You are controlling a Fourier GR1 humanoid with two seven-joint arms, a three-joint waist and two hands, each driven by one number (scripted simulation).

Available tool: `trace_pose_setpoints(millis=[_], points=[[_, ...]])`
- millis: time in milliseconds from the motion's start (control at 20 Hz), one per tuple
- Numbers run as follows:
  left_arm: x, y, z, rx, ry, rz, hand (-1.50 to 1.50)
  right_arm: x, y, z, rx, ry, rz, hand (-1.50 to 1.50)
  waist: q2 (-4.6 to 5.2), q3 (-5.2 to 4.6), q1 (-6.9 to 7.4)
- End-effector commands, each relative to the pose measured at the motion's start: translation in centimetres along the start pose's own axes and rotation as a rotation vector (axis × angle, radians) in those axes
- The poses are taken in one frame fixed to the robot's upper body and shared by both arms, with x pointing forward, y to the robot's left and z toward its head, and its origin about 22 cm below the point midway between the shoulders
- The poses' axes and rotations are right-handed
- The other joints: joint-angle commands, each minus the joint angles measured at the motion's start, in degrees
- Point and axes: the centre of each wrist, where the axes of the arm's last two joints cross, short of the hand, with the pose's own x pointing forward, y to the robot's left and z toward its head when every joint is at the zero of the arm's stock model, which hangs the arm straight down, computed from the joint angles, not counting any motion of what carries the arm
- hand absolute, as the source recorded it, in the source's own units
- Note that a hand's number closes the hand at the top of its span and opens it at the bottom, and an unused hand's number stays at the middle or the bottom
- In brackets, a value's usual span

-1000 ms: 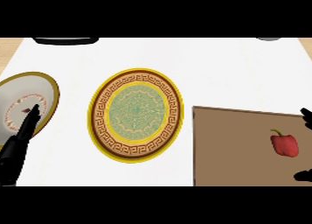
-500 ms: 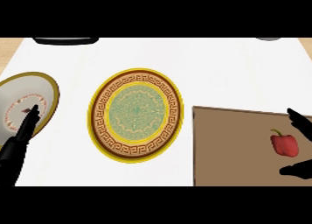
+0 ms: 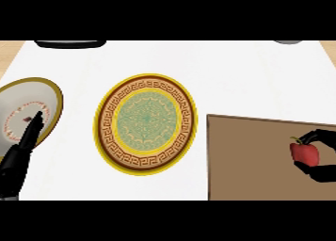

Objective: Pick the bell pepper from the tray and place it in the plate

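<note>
You can see the red bell pepper (image 3: pixel 304 153) on the brown tray (image 3: pixel 257 160), out toward the tray's right side. Your right hand (image 3: pixel 325 157) has moved in since half a second ago. Back then its fingers were spread and only near the pepper. Now the fingers curl over the top of the pepper and the thumb sits under it, so the hand is closed around the pepper. The pepper looks to be in almost the same spot on the tray as before. You cannot tell if it is lifted off the tray or still resting on it. The big plate (image 3: pixel 147 124) with the gold rim and the green middle lies on the white bench (image 3: pixel 226 80) just left of the tray, and it has not moved. A second plate (image 3: pixel 21 110), white with a gold rim, lies further left of the tray, at the edge of the view. Your left hand (image 3: pixel 21 153) rests over that white plate with its fingers straight, pointing up, and it is in the same place as before.
</note>
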Motion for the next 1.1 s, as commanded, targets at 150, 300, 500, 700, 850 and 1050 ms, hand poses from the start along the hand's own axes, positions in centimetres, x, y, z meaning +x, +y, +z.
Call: trace_pose_setpoints(millis=[150, 300, 500, 700, 850, 1050], points=[[1.5, -1.1, -1.1, -0.035, -0.033, -0.001, 0.00, 7.0, -1.2, -4.6, 0.044, -0.131, 0.289, 1.50, 0.69, 0.28, 2.82], [3.1, -2.4, -2.2, -0.107, -0.110, 0.016, 0.00, 12.6, -1.9, -6.2, 0.141, -0.217, 0.616, 1.50, 2.20, 0.11, 8.97], [3.8, -2.9, -3.0, -0.141, -0.121, 0.012, 0.00, 17.4, -2.0, -8.7, 0.116, -0.317, 0.808, 1.50, 2.87, 0.40, 10.66], [3.6, -3.4, -2.9, -0.123, -0.102, 0.010, 0.00, 18.5, -1.5, -11.5, 0.040, -0.426, 0.813, 1.50, 2.76, 0.55, 9.27], [2.9, -3.1, -2.9, -0.099, -0.087, 0.009, 0.00, 20.4, -1.8, -12.9, -0.040, -0.565, 0.758, 1.50, 2.33, 0.47, 7.14], [3.1, -1.7, -3.0, -0.073, -0.075, 0.012, 0.00, 22.7, -3.6, -13.7, -0.106, -0.749, 0.689, 1.50, 1.98, 0.48, 5.92]])
